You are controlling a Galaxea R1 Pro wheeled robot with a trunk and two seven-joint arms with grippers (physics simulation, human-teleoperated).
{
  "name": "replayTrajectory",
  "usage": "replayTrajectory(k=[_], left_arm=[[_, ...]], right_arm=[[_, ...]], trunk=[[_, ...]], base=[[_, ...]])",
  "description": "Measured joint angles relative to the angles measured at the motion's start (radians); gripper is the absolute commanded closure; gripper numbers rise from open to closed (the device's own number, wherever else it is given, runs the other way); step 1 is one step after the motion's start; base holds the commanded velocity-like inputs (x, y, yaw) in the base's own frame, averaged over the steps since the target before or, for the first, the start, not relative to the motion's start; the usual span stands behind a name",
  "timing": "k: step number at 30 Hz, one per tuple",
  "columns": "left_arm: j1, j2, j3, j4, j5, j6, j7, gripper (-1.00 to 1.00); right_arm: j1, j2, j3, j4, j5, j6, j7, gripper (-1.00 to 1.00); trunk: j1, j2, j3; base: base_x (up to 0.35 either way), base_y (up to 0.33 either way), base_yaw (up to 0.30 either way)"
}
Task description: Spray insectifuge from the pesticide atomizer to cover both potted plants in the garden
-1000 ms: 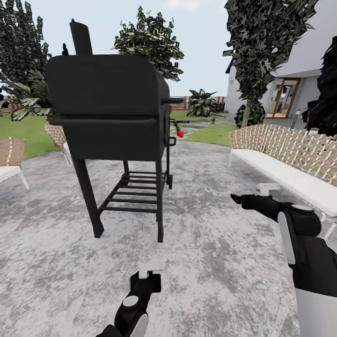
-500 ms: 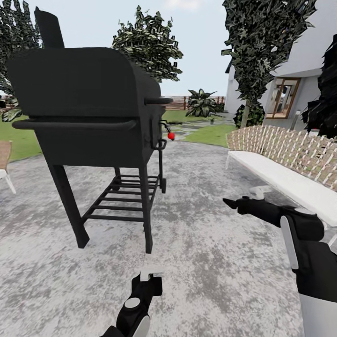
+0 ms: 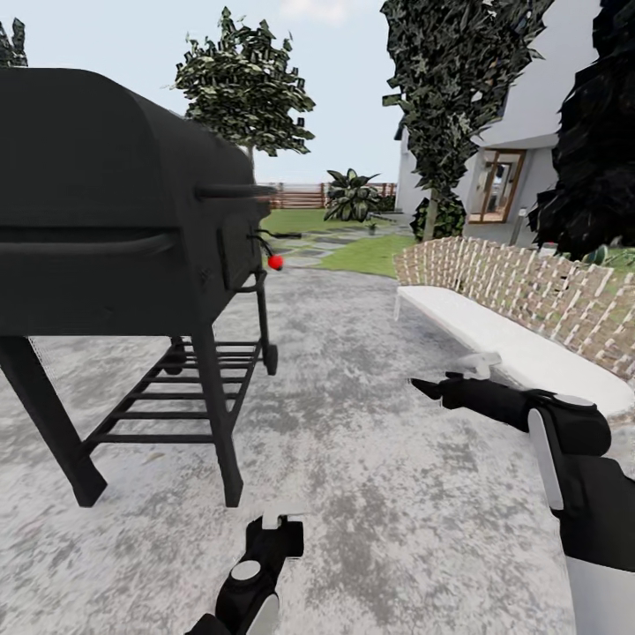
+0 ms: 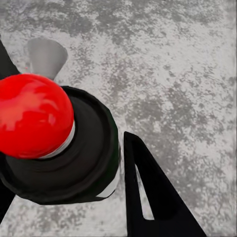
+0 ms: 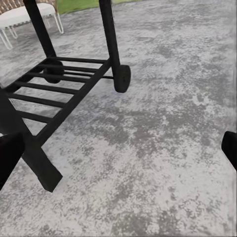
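**Robot on the stone patio beside the grill, bottle in its left gripper**

The robot stood on the round grey stone patio point(image 3: 379, 459), with a big black grill point(image 3: 115, 229) close on its left. The grill's lower rack and a small wheel point(image 5: 121, 78) showed in the right wrist view, standing on the speckled stone.

The left gripper point(image 3: 280, 522) sat low in the head view, pointing forward. In the left wrist view its fingers point(image 4: 148, 197) were clamped around the pesticide atomizer point(image 4: 59, 143), a dark bottle with a white band at its edge and a round red tip point(image 4: 34, 116) facing the camera. The bottle hung above bare patio stone.

The right gripper point(image 3: 423, 386) reached forward over the patio, near a long white bench point(image 3: 503, 344) with a woven back. In the right wrist view its two dark fingertips point(image 5: 10, 155) appeared at opposite edges of the picture, spread wide with nothing between them.

Beyond the patio lay the green lawn point(image 3: 375, 251) with flat stepping stones, a wooden slat fence point(image 3: 300, 194), trees and a large dark-leaved plant point(image 3: 353, 196). A white house with a glazed door point(image 3: 496, 185) stood to the right. A small red knob point(image 3: 275, 262) hung at the grill's side. The potted plants could not be made out.
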Motion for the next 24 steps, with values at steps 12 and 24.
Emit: replayTrajectory(k=[12,24], left_arm=[[-0.001,0.01,0.019,-0.019,-0.001,-0.001,0.0,1.0],[0.0,0.026,0.068,-0.014,-0.006,0.003,-0.172,1.0]], right_arm=[[0.001,-0.002,-0.002,0.0,0.002,-0.033,0.0,-1.0],[0.001,-0.002,-0.003,0.0,0.002,-0.037,0.002,-1.0]], trunk=[[0.0,0.0,0.001],[0.0,0.0,0.001]], base=[[0.255,-0.249,-0.016],[0.259,-0.226,0.126]])
